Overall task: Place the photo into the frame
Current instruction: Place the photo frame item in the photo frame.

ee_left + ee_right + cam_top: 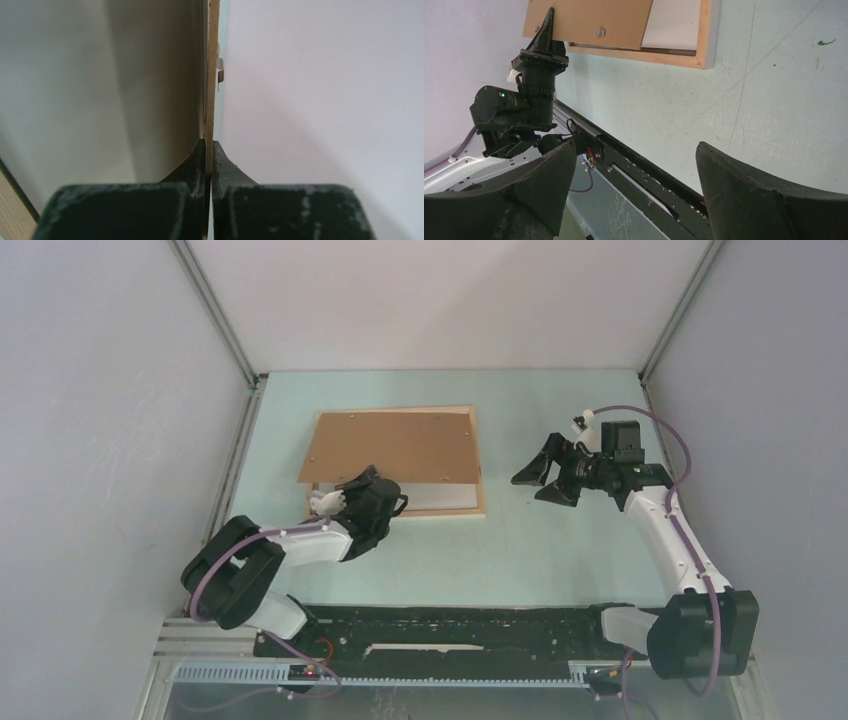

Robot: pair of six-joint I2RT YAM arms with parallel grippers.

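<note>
The photo [390, 445] shows its brown board back upward and slants over the frame [480, 468], its near-left edge raised. The frame lies flat on the pale green table, with a pale wood rim and white inside. My left gripper [362, 483] is shut on the photo's near edge; the left wrist view has the thin board [212, 75] edge-on between the closed fingers [197, 160]. My right gripper [535, 478] hangs open and empty to the right of the frame. The right wrist view shows the photo [589, 20], the frame [704, 35] and the left gripper [546, 25] beyond its spread fingers [734, 175].
A small metal clip [599, 32] sits on the board's back. A black rail [450, 625] runs along the table's near edge between the arm bases. White enclosure walls stand on the left [120, 440], back and right.
</note>
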